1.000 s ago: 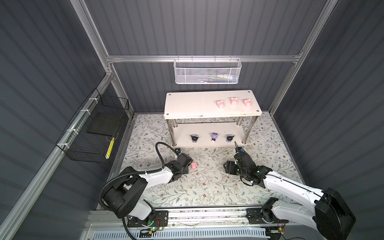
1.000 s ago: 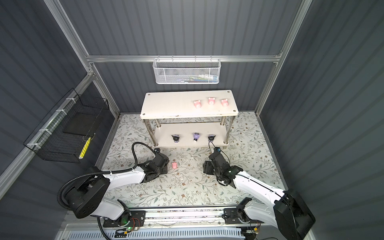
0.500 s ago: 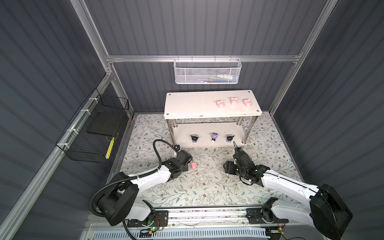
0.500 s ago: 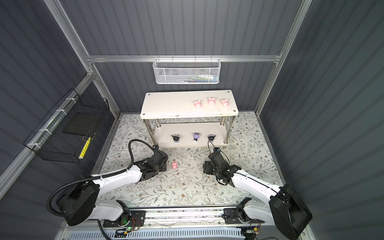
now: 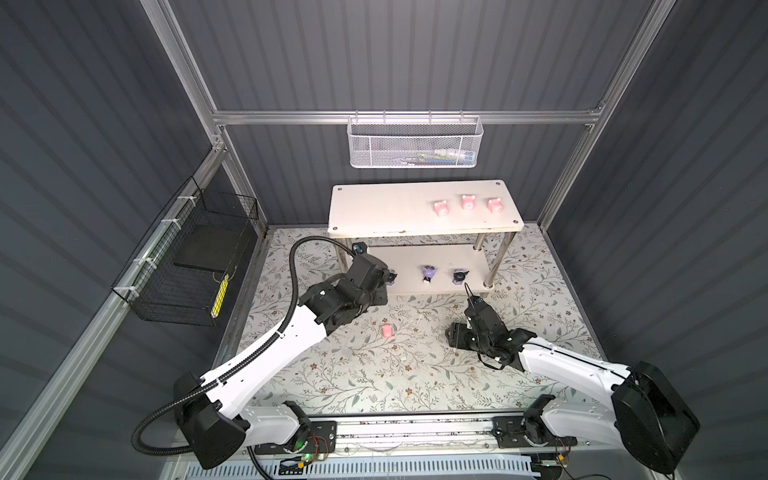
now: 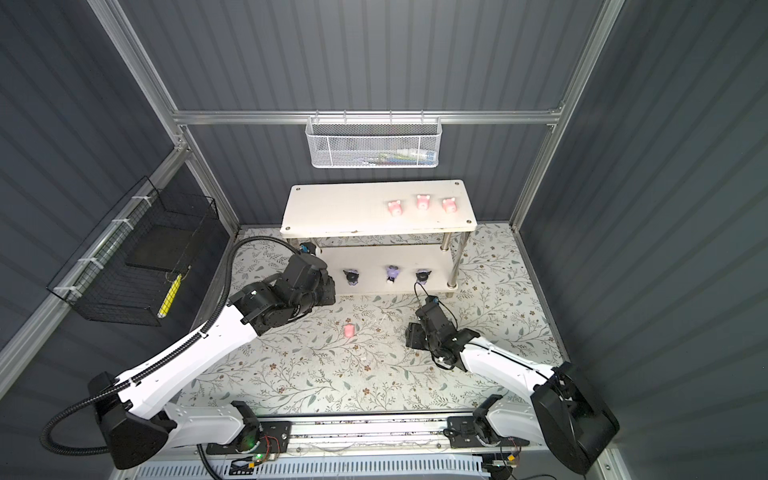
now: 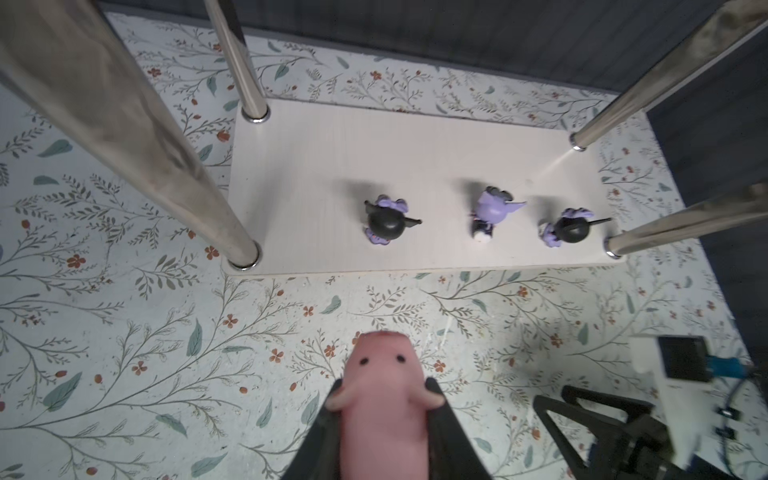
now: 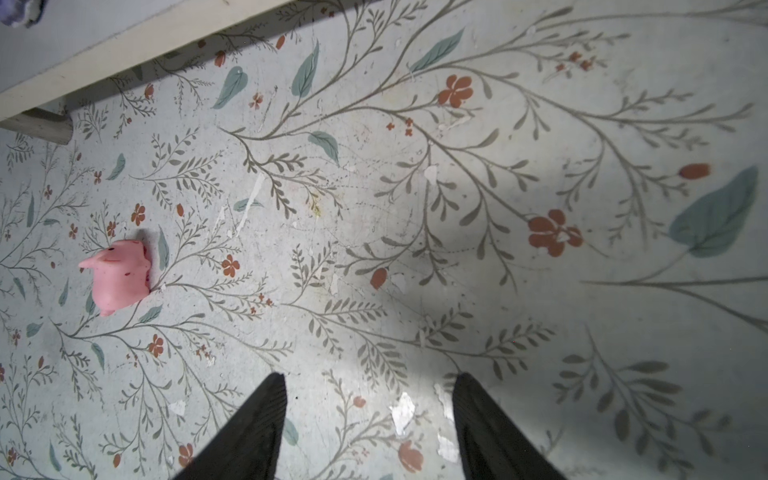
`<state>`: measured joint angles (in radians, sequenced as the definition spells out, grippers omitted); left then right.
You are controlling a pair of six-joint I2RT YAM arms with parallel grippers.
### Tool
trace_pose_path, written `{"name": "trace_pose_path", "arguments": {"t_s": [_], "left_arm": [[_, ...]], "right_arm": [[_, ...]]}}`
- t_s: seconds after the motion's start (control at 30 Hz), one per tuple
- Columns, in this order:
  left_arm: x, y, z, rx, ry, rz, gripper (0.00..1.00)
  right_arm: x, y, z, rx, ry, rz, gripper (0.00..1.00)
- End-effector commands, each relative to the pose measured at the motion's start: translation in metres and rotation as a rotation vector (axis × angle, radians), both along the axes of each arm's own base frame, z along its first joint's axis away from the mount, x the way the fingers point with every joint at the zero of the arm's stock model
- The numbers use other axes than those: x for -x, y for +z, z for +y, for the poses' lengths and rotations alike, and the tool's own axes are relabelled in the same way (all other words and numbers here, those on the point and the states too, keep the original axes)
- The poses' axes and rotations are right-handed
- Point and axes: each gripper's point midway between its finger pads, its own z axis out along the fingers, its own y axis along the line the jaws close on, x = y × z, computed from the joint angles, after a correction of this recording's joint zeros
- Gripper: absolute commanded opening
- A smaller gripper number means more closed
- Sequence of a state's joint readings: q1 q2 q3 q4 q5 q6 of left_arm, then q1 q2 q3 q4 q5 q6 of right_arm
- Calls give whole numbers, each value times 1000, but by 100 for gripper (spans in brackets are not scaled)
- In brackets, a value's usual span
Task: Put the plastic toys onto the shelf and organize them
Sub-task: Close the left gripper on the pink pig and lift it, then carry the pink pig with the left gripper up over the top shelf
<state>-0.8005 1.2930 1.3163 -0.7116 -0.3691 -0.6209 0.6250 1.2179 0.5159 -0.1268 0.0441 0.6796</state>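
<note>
- Just off the near left corner of the shelf [image 5: 382,208]: left gripper [image 7: 384,390] clamped on a pink pig [image 7: 382,415], snout toward the three black-and-lavender figurines [image 7: 486,212] on the lower tier.
- Between both grippers, on the floral mat [image 5: 374,374]: second pink pig [image 5: 387,331], left of the right gripper [image 8: 370,378], jaws apart.
- Top tier, right half: three pink pigs [image 5: 467,202].

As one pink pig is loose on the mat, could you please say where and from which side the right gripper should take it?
Probably the plump middle of the loose pink pig, from straight above, jaws across its narrower width: it seems toppled on the mat with nothing nearby, and its ears look too small to pinch. The right gripper stands open.
</note>
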Motion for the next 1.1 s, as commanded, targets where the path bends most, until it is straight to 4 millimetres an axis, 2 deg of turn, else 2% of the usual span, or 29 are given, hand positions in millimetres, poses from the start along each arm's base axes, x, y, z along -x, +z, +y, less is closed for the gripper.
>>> {"name": "trace_pose_path", "arguments": {"t_s": [0.0, 0.17, 0.33, 0.57, 0.67, 0.83, 1.07], "left_arm": [[19, 26, -2, -4, -87, 30, 30], [22, 72, -18, 90, -154, -12, 30], [16, 117, -31, 135, -204, -93, 29], [-14, 163, -53, 112, -228, -220, 30], [-30, 172, -67, 93, -232, -252, 31], [-58, 169, -84, 42, -212, -273, 31], [-93, 161, -85, 0, -133, -294, 32]], "right_arm": [[0, -2, 1, 3, 9, 9, 66], [0, -4, 1, 4, 11, 16, 66], [0, -6, 3, 3, 16, 22, 66], [1, -8, 4, 1, 23, 27, 66], [2, -9, 4, -1, 24, 30, 66], [3, -11, 4, -8, 25, 36, 66], [3, -13, 9, -17, 46, 44, 66]]}}
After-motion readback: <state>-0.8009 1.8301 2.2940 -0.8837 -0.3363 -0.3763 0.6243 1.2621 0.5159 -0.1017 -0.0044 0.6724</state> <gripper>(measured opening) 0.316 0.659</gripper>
